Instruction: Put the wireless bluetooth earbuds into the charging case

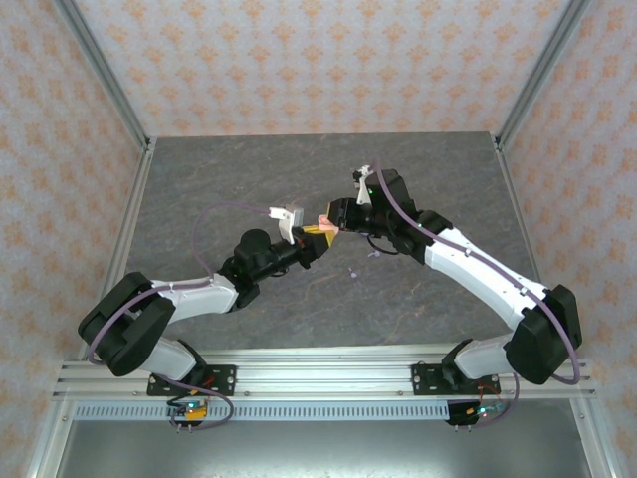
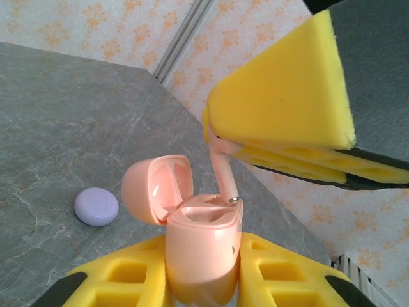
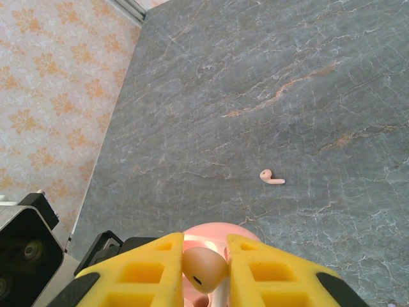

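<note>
A salmon-pink earbud [image 2: 220,163] is clamped in the right jaws. Its head is pinched between the right yellow pads [image 2: 287,89] and its stem hangs down below them. The stem tip is seen at the mouth of the pink charging case [image 2: 204,249], right at one socket. Whether it touches the rim or sits just above cannot be told.

The case is gripped upright in the left jaws, which are closed on its lower body from both sides by the left yellow pads [image 2: 300,262]. The hinged lid [image 2: 156,188] is flipped open, to the left in the left wrist view. From the right wrist, the earbud [image 3: 203,267] is seen wedged between the pads [image 3: 153,268], with the case [image 3: 214,231] directly beneath it.

A second salmon-pink earbud [image 3: 271,176] is lying loose on the surface [image 1: 249,179], well apart from both jaws. A closed lavender disc [image 2: 96,206] is resting on the surface beside the gripped case, not touching it.

The left arm [image 1: 199,294] is stretched from its base at lower left, forward and rightward toward the middle of the surface. The right arm [image 1: 478,264] is bent at the elbow and reaches forward and leftward. The two wrists are brought tip to tip, raised above the surface, the right jaws over the left ones.
</note>
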`<action>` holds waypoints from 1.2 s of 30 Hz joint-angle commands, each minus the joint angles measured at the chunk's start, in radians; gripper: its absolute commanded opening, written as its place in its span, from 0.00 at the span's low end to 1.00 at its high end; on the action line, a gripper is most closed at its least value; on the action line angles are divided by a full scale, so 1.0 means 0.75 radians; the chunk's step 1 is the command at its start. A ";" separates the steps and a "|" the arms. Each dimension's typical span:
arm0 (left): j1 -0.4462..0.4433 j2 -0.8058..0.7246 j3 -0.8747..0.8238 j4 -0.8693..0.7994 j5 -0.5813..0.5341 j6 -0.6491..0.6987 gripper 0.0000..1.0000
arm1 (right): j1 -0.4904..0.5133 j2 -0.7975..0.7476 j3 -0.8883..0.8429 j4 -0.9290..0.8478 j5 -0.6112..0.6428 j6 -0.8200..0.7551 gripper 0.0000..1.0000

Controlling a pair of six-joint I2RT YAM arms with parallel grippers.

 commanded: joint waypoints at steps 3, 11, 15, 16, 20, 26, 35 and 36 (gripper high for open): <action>-0.010 -0.014 0.044 0.012 -0.030 0.008 0.24 | 0.011 -0.002 -0.010 0.034 -0.006 -0.021 0.21; -0.010 -0.015 0.048 0.019 -0.029 -0.002 0.25 | 0.019 0.002 -0.028 0.037 0.007 -0.017 0.21; -0.010 -0.019 0.043 0.020 -0.038 -0.006 0.24 | 0.021 0.010 -0.026 0.036 0.008 -0.017 0.21; -0.010 -0.021 0.043 0.025 -0.034 -0.008 0.24 | 0.021 0.011 -0.028 0.034 0.011 -0.017 0.21; -0.010 -0.024 0.047 0.014 -0.041 -0.004 0.24 | 0.023 0.020 -0.025 0.028 0.011 -0.019 0.21; -0.010 -0.027 0.046 0.002 -0.057 -0.005 0.24 | 0.029 0.020 -0.030 0.019 0.014 -0.019 0.21; -0.010 -0.040 0.041 -0.011 -0.052 0.013 0.24 | 0.038 0.007 -0.052 -0.014 0.025 -0.023 0.23; -0.010 -0.042 0.041 -0.012 -0.050 0.016 0.24 | 0.038 0.006 -0.053 -0.016 0.028 -0.022 0.24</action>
